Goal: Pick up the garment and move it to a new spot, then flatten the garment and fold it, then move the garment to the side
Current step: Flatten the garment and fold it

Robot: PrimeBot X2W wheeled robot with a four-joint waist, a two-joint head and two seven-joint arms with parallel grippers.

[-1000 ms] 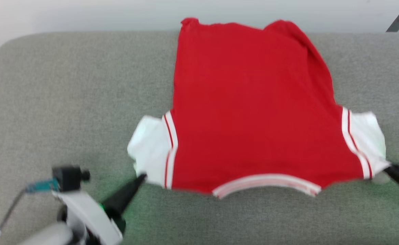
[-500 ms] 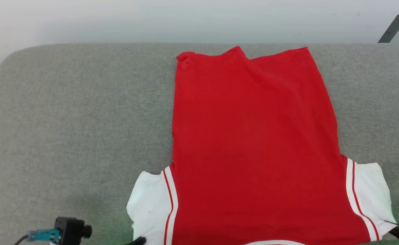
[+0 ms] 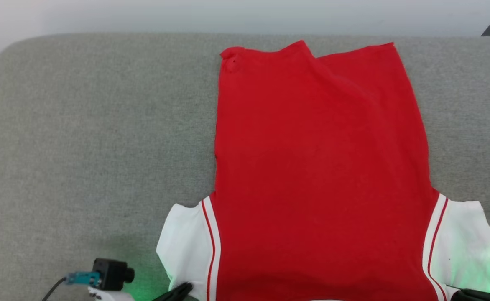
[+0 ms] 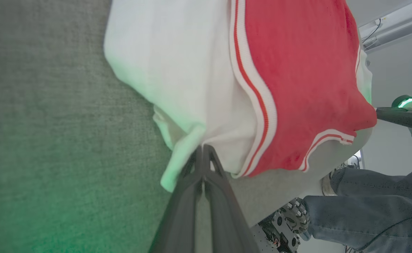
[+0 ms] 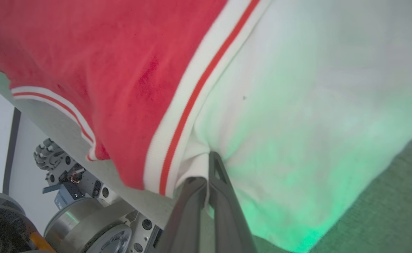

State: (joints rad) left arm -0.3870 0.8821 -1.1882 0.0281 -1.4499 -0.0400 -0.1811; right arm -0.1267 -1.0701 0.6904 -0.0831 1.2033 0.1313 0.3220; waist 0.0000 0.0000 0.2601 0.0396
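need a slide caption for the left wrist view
Left tool shut on the white sleeve of the red garment, lying on the grey cushion.

You've got the garment lying plain red side up on the grey cushion, hem at the far side with a raised crease, white sleeves spread near the bottom edge. Your left gripper tip touches the left sleeve, your right gripper is at the right sleeve, and there's green glow by both.

Left claw and right claw: each has two long, dark grey, tapering fingers. Small black wrist camera with teal plug and dark cable, on white casing.
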